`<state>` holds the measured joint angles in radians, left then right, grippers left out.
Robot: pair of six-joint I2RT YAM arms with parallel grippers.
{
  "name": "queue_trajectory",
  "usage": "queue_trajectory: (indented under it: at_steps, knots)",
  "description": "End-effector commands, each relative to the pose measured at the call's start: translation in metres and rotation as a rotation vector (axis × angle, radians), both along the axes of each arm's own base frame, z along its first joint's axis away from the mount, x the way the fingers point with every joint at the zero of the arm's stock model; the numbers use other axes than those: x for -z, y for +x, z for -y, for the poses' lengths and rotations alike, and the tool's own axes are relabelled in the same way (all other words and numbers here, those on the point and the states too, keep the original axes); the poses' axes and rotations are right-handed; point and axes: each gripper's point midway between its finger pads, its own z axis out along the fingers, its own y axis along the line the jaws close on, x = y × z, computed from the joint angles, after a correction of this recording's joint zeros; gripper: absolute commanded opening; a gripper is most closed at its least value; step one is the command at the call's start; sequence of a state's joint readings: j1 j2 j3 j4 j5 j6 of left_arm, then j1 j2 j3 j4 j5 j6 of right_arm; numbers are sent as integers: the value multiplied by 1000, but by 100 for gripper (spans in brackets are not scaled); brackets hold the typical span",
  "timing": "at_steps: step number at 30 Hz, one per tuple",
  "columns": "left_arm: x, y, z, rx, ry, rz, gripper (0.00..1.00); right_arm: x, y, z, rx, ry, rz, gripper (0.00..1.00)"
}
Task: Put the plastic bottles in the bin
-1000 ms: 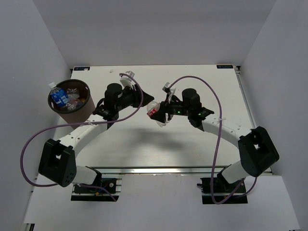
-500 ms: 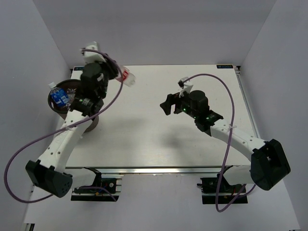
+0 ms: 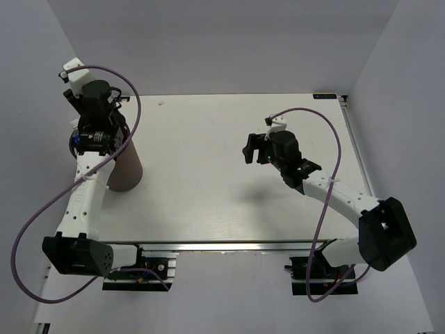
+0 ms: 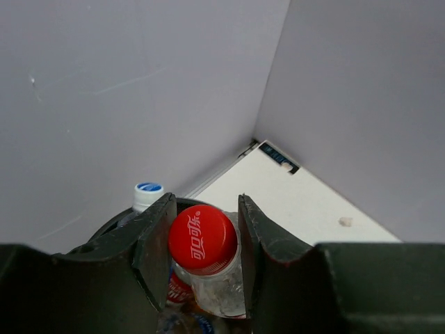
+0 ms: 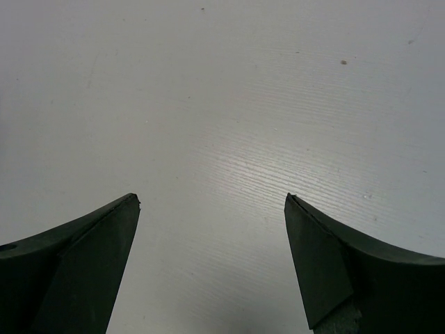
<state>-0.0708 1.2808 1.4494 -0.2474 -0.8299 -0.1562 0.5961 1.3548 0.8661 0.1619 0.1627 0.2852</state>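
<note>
**Views.** The top view shows the left arm raised over the bin (image 3: 127,169), which stands at the left edge of the desk (image 3: 201,202). In that view the wrist hides the pincer and its load, and only the bin's brown outer wall and a bit of a blue-labelled bottle at its rim are visible. The left wrist view shows the contents best: a red-capped bottle (image 4: 203,240), a blue-capped bottle (image 4: 148,193) upright at the far rim, and further labelled bottles below, partly hidden.

**Left pincer** (image 4: 205,209). Clenched on the red-capped bottle, with a finger at each side and the cap toward the camera. The bottle is held over the bin's mouth.

**Right pincer** (image 5: 211,200). Released, jaws spread wide, grasping and touching nothing. It hovers over bare desk, well apart from the bin.

**Surface.** White desk with faint grain lines and a few small specks.

**Room.** Plain pale grey walls (image 4: 139,83), meeting in a corner behind the bin.
</note>
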Motion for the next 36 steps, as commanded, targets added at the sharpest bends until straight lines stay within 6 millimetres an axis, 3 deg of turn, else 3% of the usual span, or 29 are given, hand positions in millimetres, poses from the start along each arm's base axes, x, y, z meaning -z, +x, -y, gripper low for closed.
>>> queue_trajectory:
  at_steps: [1, 8, 12, 15, 16, 17, 19, 21, 22, 23, 25, 29, 31, 36]
  knots:
    - [8, -9, -14, -61, 22, -30, 0, -8, 6, 6, 48, 3, 21, 89]
    - [50, -2, -25, -112, 11, -130, 0, 4, 12, 10, 70, -28, 9, 89]
    - [75, 14, -30, -109, -6, -172, 0, 11, 14, 11, 70, -47, -5, 89]
    - [97, 27, -25, -78, -29, -227, 14, 14, 15, 14, 80, -61, -8, 89]
    - [101, 29, -24, -72, -33, -238, 36, 15, 14, 15, 82, -62, -11, 89]
    - [105, 32, -22, -64, -40, -246, 49, 15, 14, 15, 84, -64, -9, 89]
    - [107, 33, -19, -44, -49, -253, 65, 15, 14, 16, 88, -64, -11, 90]
    - [102, 32, -17, -25, -57, -242, 67, 13, 13, 15, 79, -59, -7, 89]
    - [101, 30, -16, -23, -59, -238, 64, 13, 13, 15, 79, -58, -6, 89]
    - [100, 28, -16, -23, -66, -229, 52, 12, 13, 14, 76, -55, -3, 89]
    - [99, 22, -15, -21, -82, -206, 38, 13, 12, 15, 76, -55, -4, 89]
    - [109, 8, -13, -31, -122, -213, 35, 14, 12, 15, 79, -53, -10, 89]
    - [109, 4, -14, -36, -124, -211, 52, 13, 12, 14, 76, -55, -9, 89]
    - [84, 5, -15, -37, -112, -164, 75, 8, 12, 13, 68, -49, -1, 89]
